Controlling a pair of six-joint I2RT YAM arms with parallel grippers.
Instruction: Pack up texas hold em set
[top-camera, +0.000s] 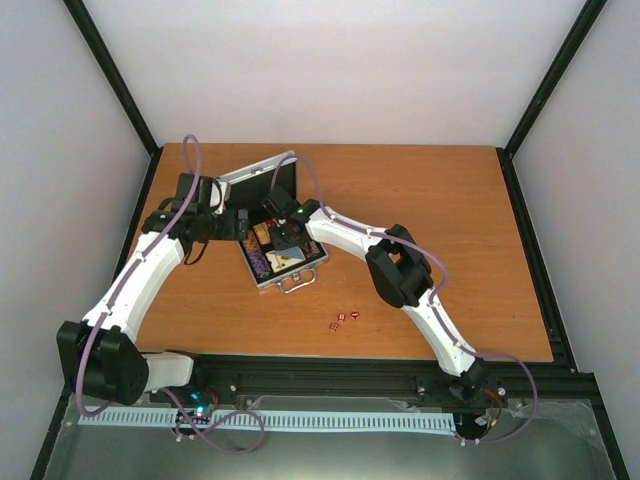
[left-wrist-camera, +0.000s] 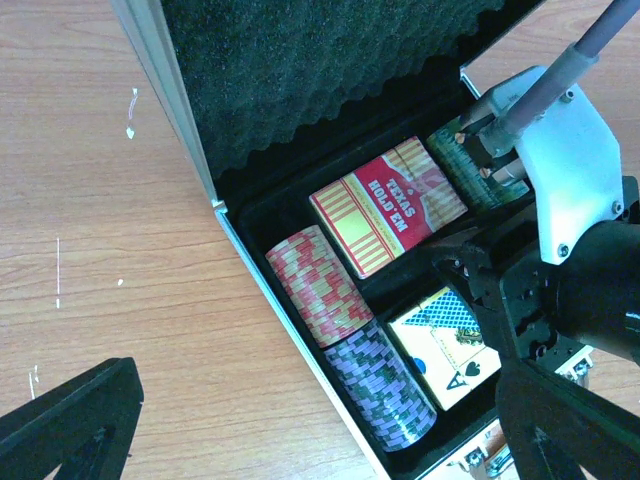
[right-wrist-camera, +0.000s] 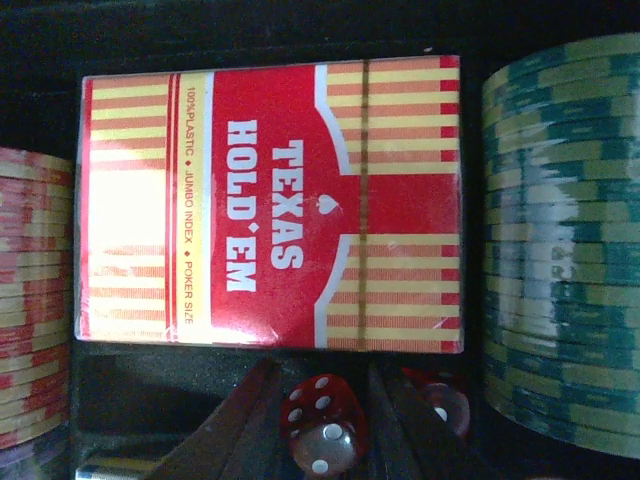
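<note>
The silver briefcase (top-camera: 262, 180) lies open on the table, its foam lid (left-wrist-camera: 300, 70) tipped back. Inside lie the red Texas Hold'em deck (right-wrist-camera: 270, 205), the blue-yellow deck (left-wrist-camera: 445, 345), and red (left-wrist-camera: 320, 285), purple (left-wrist-camera: 390, 385) and green chip stacks (right-wrist-camera: 560, 250). My right gripper (right-wrist-camera: 320, 385) reaches down into the case just below the red deck, opening around a red die (right-wrist-camera: 322, 430). A second die (right-wrist-camera: 440, 400) rests beside its right finger. My left gripper (left-wrist-camera: 320, 440) hangs wide open over the case's left rim (left-wrist-camera: 255, 270), holding nothing.
Three more red dice (top-camera: 342, 319) lie on the wooden table in front of the case, near its handle (top-camera: 293, 283). The right arm's white wrist (left-wrist-camera: 565, 180) hangs over the case's right half. Black frame posts stand at the table's corners.
</note>
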